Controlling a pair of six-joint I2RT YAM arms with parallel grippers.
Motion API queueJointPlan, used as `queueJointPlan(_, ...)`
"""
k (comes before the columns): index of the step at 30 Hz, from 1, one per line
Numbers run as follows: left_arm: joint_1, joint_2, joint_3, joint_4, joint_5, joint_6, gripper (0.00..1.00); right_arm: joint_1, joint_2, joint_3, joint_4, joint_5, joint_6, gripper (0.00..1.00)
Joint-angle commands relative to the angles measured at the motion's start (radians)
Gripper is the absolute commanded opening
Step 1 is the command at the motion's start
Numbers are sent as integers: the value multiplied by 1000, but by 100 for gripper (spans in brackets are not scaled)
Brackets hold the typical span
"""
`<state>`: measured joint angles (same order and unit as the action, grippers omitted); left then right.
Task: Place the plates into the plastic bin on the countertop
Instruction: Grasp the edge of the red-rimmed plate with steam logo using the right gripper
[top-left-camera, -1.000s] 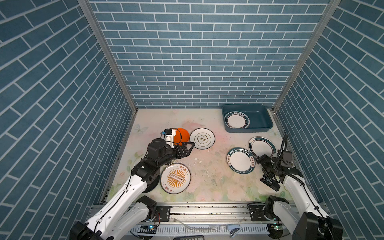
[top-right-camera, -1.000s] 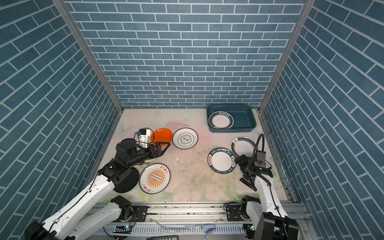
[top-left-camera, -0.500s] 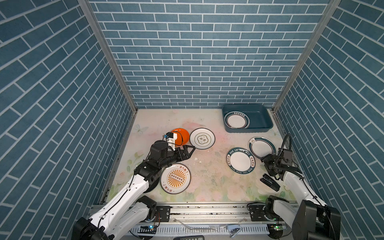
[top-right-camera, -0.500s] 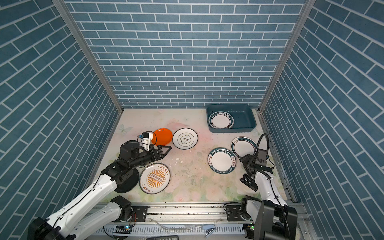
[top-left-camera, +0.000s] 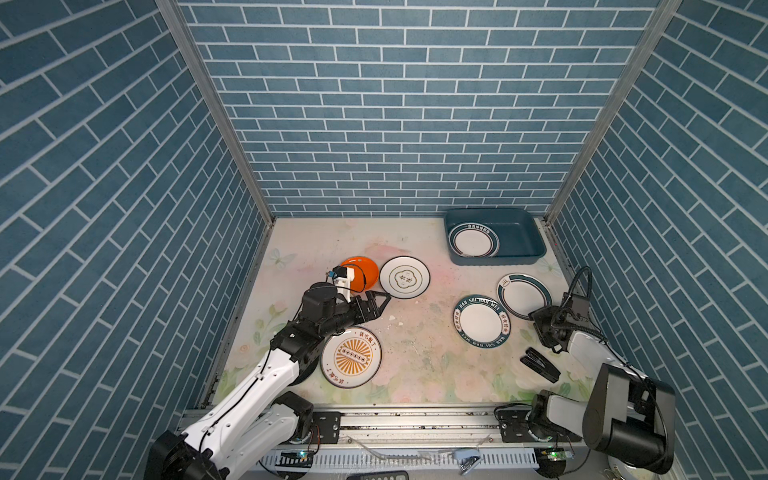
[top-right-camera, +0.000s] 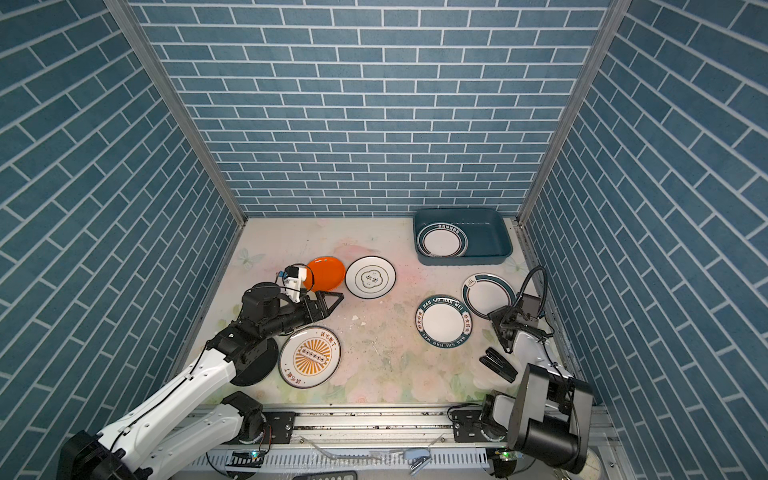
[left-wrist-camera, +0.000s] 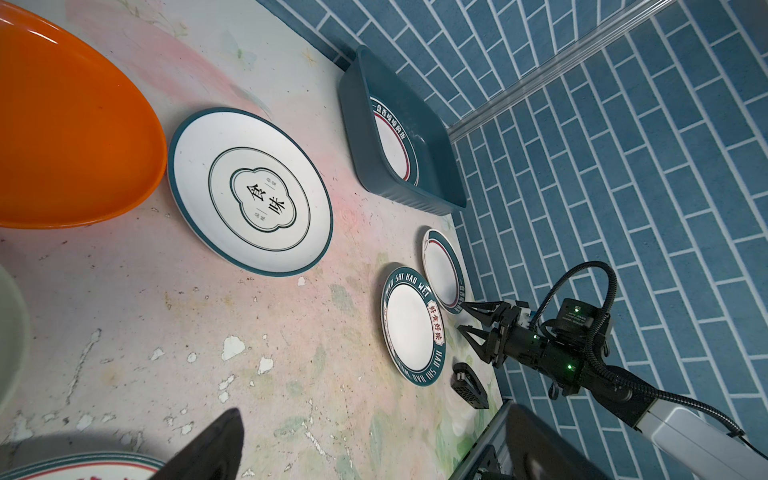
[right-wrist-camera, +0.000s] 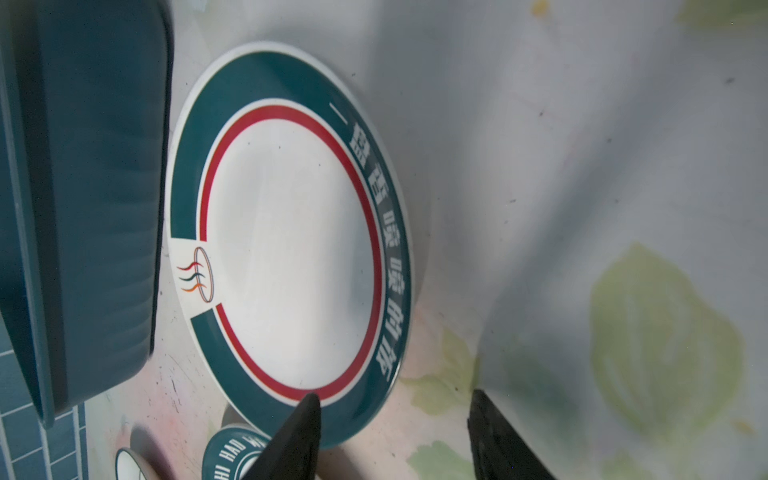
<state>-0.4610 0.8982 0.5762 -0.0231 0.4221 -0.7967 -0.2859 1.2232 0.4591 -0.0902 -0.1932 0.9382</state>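
1. At 8 o'clock on the tabletop, a black plate, half hidden under the left arm, and a sunburst plate are seen lying outside the bin.
2. The left gripper is pictured at 9 o'clock, jaws spread wide and empty. The orange plate and the emblem plate lie just beside it, not yet collected.
3. At 3 o'clock, a lettered plate and a teal-rimmed plate are left to be moved. The right gripper is shown with jaws parted astride the teal-rimmed plate's edge, and no grip is made yet.
4. At 1 o'clock, the plastic bin is shown holding one plate, laid flat. With six plates in view outside it, the job is judged barely begun.
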Motion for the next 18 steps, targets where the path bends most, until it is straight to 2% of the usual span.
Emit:
queueJointPlan(1,7,9,-9,19,-13,-1,100,-21,46,23,69,-22,24,53)
queueJointPlan(10,7,22,-12,24,-53,-18,100,-56,186,56,171,-75,24,41)
queueJointPlan(18,6,47,-1,29,-63,-26,100,-61,278,57,231,-78,25,33)
